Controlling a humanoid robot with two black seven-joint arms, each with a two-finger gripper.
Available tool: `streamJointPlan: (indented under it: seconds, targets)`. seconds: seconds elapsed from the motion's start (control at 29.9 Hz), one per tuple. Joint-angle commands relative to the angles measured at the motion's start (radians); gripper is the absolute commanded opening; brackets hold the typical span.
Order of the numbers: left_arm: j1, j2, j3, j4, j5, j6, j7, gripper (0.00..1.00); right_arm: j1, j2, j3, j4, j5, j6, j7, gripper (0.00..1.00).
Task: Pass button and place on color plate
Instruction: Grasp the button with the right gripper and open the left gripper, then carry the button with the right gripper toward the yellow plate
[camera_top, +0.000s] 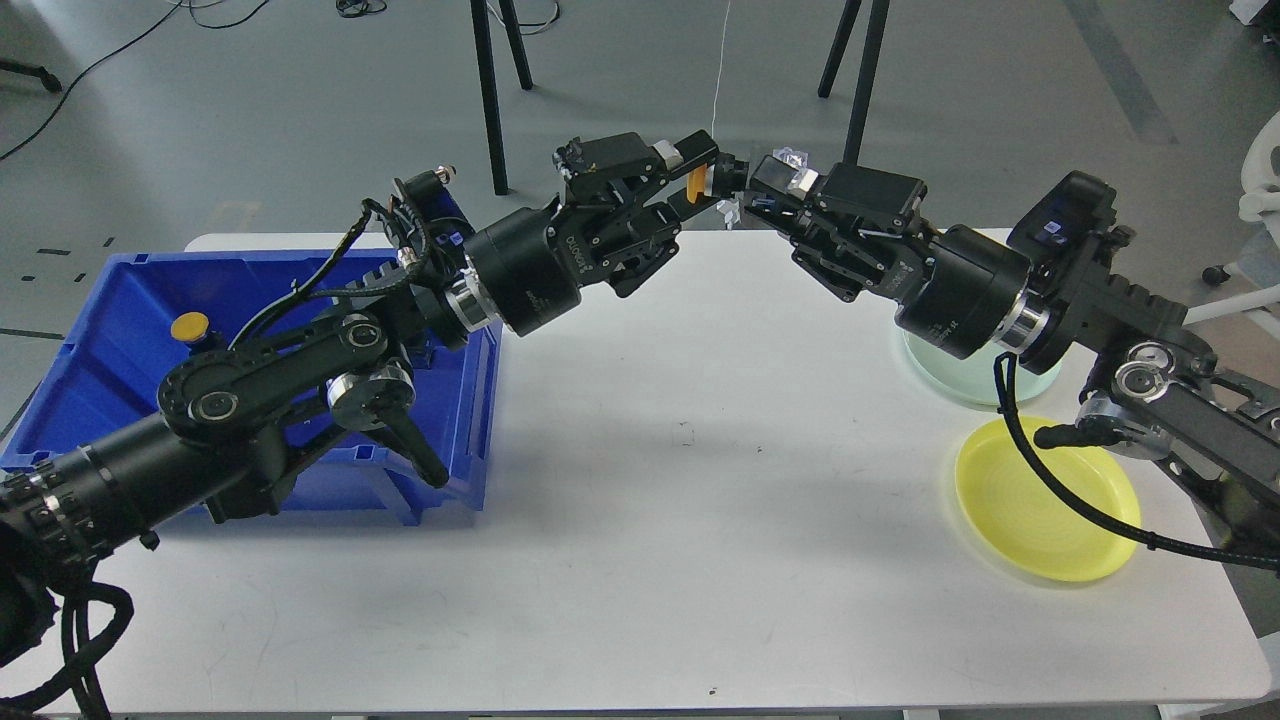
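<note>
My left gripper (703, 172) is shut on an orange button (697, 184) and holds it in the air above the table's far edge. My right gripper (750, 188) faces it from the right, fingers apart, with its tips at the button's dark right end; whether they touch is unclear. A yellow plate (1045, 500) lies at the right front of the table. A pale green plate (965, 378) lies behind it, partly hidden by my right arm.
A blue bin (110, 330) stands at the table's left, holding another orange button (190, 326); my left arm crosses over it. The white table (680, 520) spreads between bin and plates. Stand legs (490, 95) rise from the floor behind the table.
</note>
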Motion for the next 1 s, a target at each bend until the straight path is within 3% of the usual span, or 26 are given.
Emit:
streamJointPlan:
  seconds: [0.0,0.1,0.23,0.64,0.97]
  targets:
    - [0.001,0.000,-0.001,0.000,0.000,0.003,0.000,0.36,-0.001,-0.003,0.001,0.001,0.001,-0.008,0.000,0.01]
    - [0.003,-0.011,-0.003,0.000,-0.005,0.009,0.000,0.61,-0.003,-0.004,0.001,0.001,0.003,-0.014,0.000,0.01]
    - [0.007,-0.022,-0.015,0.000,-0.011,0.009,0.000,0.72,-0.007,-0.008,0.001,0.001,0.004,-0.014,0.000,0.01]
    - [0.009,-0.022,-0.017,0.001,-0.017,0.009,0.000,0.81,-0.073,-0.052,0.064,0.011,0.013,-0.018,0.000,0.00]
    - [0.009,-0.023,-0.017,0.009,-0.043,0.009,0.000,0.82,-0.488,-0.060,0.354,-0.001,0.249,-0.028,0.000,0.00]
